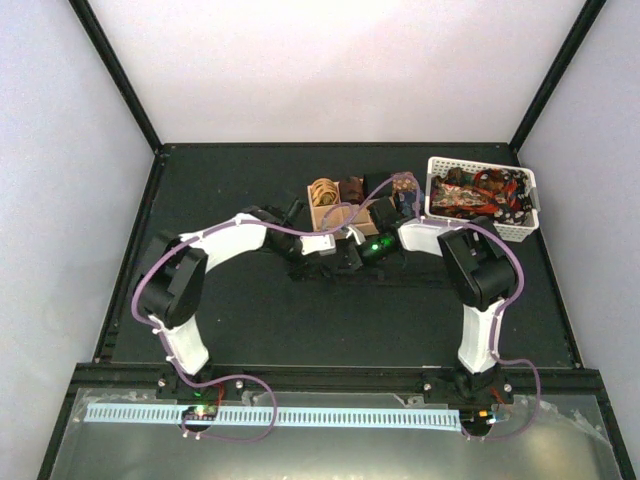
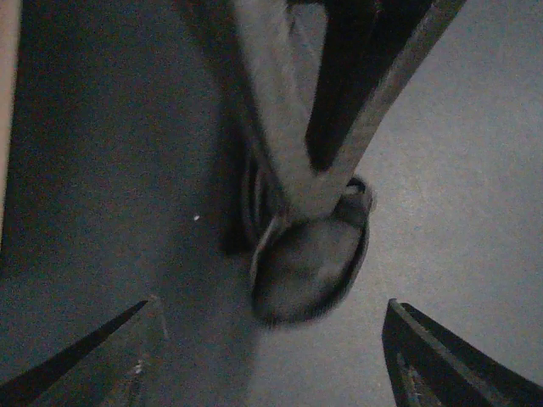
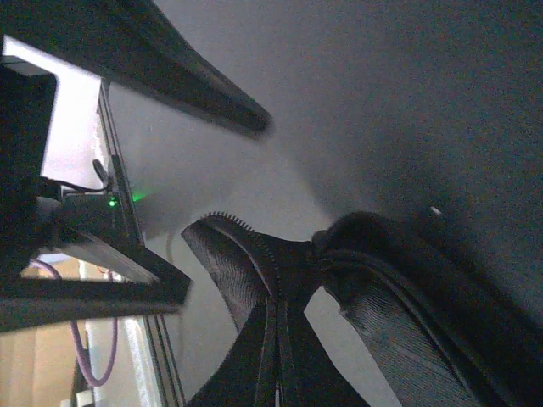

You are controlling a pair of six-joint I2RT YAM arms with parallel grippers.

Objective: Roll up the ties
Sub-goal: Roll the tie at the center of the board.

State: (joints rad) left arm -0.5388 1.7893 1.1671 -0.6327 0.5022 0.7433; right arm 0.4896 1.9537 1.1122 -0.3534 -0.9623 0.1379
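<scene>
From where I stand, the dark tabletop [image 1: 230,190] carries everything. The left arm [image 1: 215,245] and right arm [image 1: 480,270] bend inward until their wrists nearly meet at its middle. The white basket [image 1: 432,190] of loose ties sits at two o'clock from that meeting point, and the wooden tray [image 1: 312,210] with finished coils is at twelve. Between the arms a dark tie [image 2: 310,271] lies on the tabletop, partly wound, its tail running off toward three. The left claw [image 2: 271,303] is spread wide on either side of the coil, touching nothing. The right claw [image 2: 335,182] presses at the coil's top edge, and I cannot tell whether it is clamped. My worry is that the soft coil springs open if that contact slips. With the wrists this crowded, a hasty move could also knock fingers together.
</scene>
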